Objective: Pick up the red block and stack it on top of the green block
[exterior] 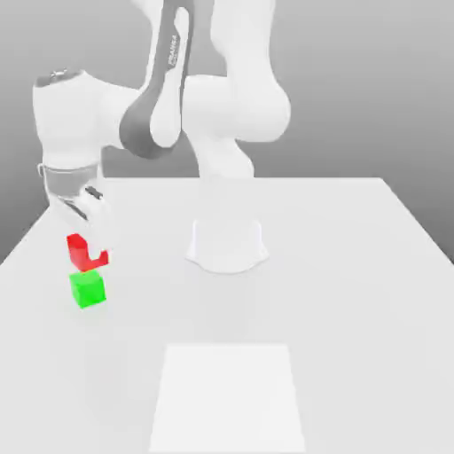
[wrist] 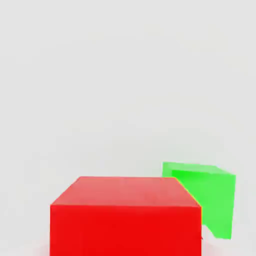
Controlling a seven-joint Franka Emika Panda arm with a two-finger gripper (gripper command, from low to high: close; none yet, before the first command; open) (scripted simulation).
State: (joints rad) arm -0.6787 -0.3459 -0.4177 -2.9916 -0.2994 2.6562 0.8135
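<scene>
Lying white table (exterior: 355, 266), grey backdrop (exterior: 372, 89)

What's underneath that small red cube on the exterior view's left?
The small matte red cube hangs in the pincer, tilted. Directly below sits the small matte green cube on the white table. Whether they touch is unclear.

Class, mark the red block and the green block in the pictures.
red block (exterior: 86, 254), exterior view, its front face.
green block (exterior: 88, 290), exterior view, its front face.
</scene>
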